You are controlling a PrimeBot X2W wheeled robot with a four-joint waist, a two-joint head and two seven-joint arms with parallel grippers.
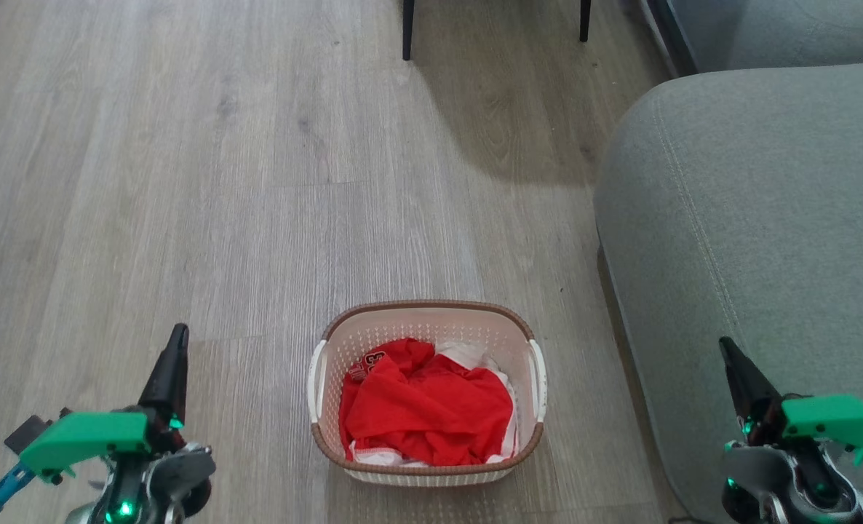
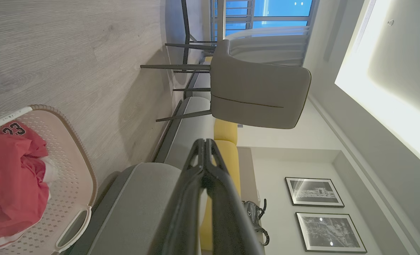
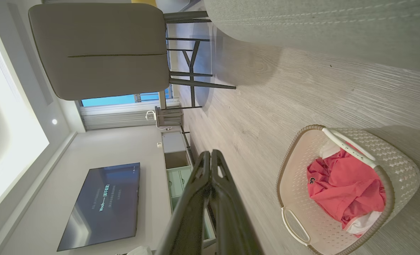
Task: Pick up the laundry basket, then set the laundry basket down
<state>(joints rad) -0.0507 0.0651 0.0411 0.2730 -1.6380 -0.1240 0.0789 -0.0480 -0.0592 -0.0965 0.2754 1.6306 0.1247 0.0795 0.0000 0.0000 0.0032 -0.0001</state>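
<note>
The laundry basket (image 1: 417, 327) rests on the wood floor at the lower middle of the head view, cream-white and perforated with a brown woven-look rim and white side handles, holding red and white clothes (image 1: 426, 407). It also shows in the left wrist view (image 2: 75, 184) and the right wrist view (image 3: 401, 166). My left gripper (image 1: 177, 336) stands well to the basket's left, fingers pressed together with nothing between them (image 2: 205, 142). My right gripper (image 1: 725, 345) is off to the basket's right, over the sofa's edge, likewise shut and empty (image 3: 210, 154).
A grey sofa (image 1: 759, 240) runs along the right, close to the basket. Dark chair legs (image 1: 407, 29) stand at the far end of the floor, belonging to a grey chair (image 2: 259, 95). A TV (image 3: 102, 205) hangs on the wall.
</note>
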